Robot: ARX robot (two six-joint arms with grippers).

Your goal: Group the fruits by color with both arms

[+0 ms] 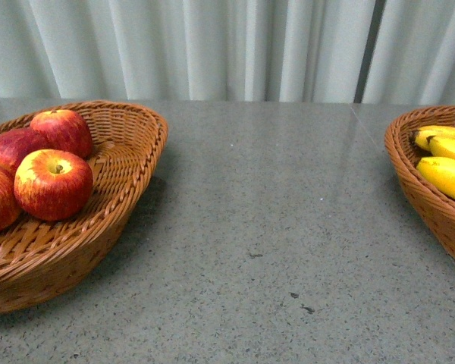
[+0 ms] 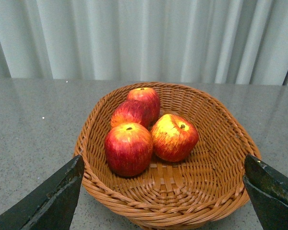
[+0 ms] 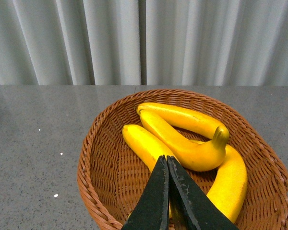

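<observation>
Several red apples (image 1: 53,184) streaked with yellow lie in a wicker basket (image 1: 148,133) at the left of the table. They also show in the left wrist view (image 2: 128,148), inside the same basket (image 2: 221,191). My left gripper (image 2: 163,162) is open and empty, held above the basket's near rim. Several yellow bananas (image 3: 182,141) lie in a second wicker basket (image 3: 101,158), which stands at the right edge of the front view (image 1: 409,178). My right gripper (image 3: 166,159) is shut and empty, its tips just above a banana. Neither arm shows in the front view.
A grey speckled table top (image 1: 273,227) stretches between the two baskets. A pale pleated curtain (image 1: 227,45) hangs behind the table's far edge.
</observation>
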